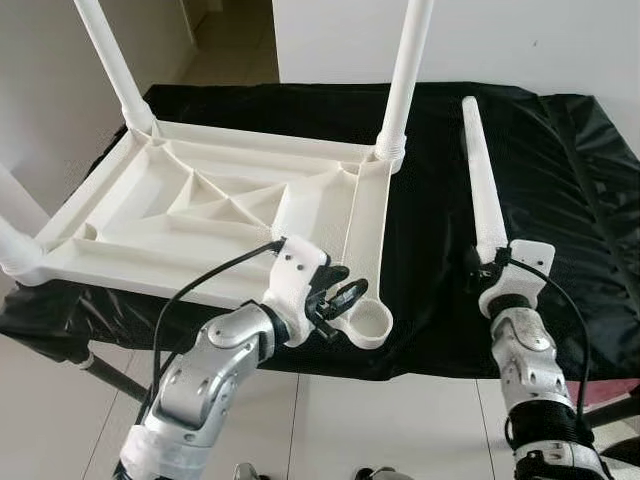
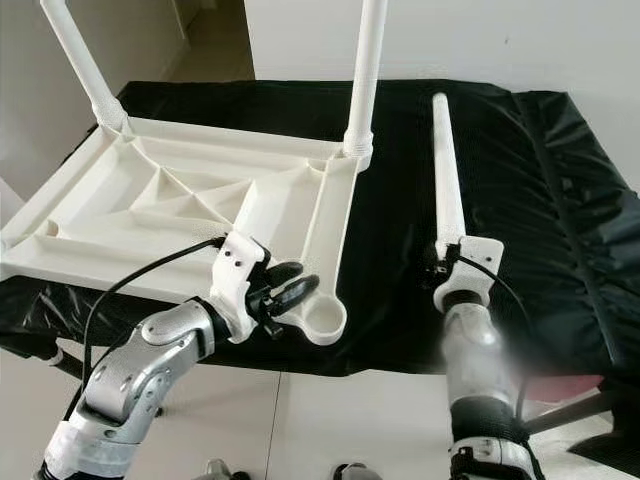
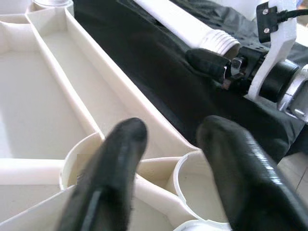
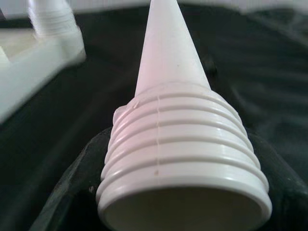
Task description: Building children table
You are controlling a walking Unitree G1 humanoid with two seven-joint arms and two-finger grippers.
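Head views: the white tabletop (image 1: 200, 215) lies upside down on the black-draped table (image 1: 580, 180), sockets up so legs can screw in; the empty socket (image 1: 370, 322) sits at its near right corner. The left gripper (image 1: 335, 300) hovers there, parted, likely to steady it.

Left wrist view: its fingers (image 3: 115, 159) straddle the socket wall (empty-handed).

Right wrist view: the right gripper (image 2: 440, 262) clamps the loose leg (image 4: 178, 144) by its threaded end.
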